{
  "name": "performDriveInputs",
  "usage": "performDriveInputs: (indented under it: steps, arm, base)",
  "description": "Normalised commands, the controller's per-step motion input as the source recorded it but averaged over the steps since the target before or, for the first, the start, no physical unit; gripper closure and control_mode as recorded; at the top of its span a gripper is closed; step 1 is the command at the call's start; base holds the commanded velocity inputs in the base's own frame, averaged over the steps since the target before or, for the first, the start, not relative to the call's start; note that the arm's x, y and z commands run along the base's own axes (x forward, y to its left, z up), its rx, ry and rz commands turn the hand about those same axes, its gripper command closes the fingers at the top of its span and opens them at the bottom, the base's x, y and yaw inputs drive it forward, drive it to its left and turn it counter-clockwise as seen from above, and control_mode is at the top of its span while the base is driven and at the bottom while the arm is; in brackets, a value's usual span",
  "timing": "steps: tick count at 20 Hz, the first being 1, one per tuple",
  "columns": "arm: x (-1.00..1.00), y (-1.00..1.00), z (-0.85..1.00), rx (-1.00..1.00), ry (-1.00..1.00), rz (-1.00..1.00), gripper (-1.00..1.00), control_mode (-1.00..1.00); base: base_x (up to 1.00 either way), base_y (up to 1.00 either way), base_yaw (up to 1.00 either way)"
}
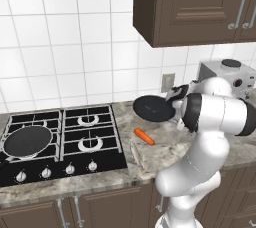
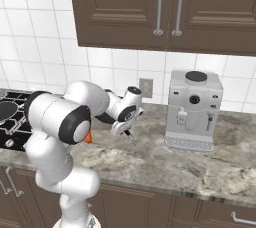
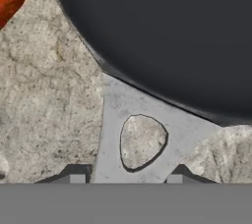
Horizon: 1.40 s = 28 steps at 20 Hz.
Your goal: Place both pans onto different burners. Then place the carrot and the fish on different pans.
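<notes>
Two black pans on show in the left base view: one (image 1: 27, 141) sits flat on the front-left burner (image 1: 30, 142) of the cooktop (image 1: 60, 172), the other (image 1: 153, 107) lies on the speckled stone counter (image 1: 165, 152) to the cooktop's right, with the gripper (image 1: 176, 93) at its far rim. The hand view gets right in close, and there the pan's (image 3: 162, 31) matte round body meets a flat grey bracket with a hole, and the fingertips (image 3: 76, 178) stand either side of that bracket, apparently clamped on it. The bright orange tapered carrot (image 1: 144, 136) lies just in front of this pan, the pale slim fish (image 1: 135, 153) nearer the counter edge. Both base views offer a boxy silver coffee machine (image 2: 194, 109).
</notes>
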Motion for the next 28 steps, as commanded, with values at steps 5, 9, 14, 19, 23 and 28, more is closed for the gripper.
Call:
performDriveInputs:
  steps: [5, 9, 14, 19, 23, 28]
  arm:
    - [-0.33, 0.23, 0.28, 0.00, -0.09, 0.13, 1.00, -1.00]
    - [-0.38, 0.26, 0.33, 0.00, -0.09, 0.13, 1.00, -1.00]
    - [-0.38, 0.38, 0.33, 0.00, -0.03, 0.11, 1.00, -1.00]
    - [-0.36, 0.51, 0.25, 0.00, 0.00, 0.13, 1.00, -1.00]
    - [-0.37, 0.60, 0.19, 0.00, 0.00, 0.14, 1.00, -1.00]
    - [-0.43, 0.62, 0.10, -0.01, 0.01, 0.11, 1.00, -1.00]
  base:
    - [0.00, 0.00, 0.00]
    - [0.00, 0.00, 0.00]
    - [0.00, 0.00, 0.00]
    - [0.00, 0.00, 0.00]
    - [0.00, 0.00, 0.00]
    - [0.00, 0.00, 0.00]
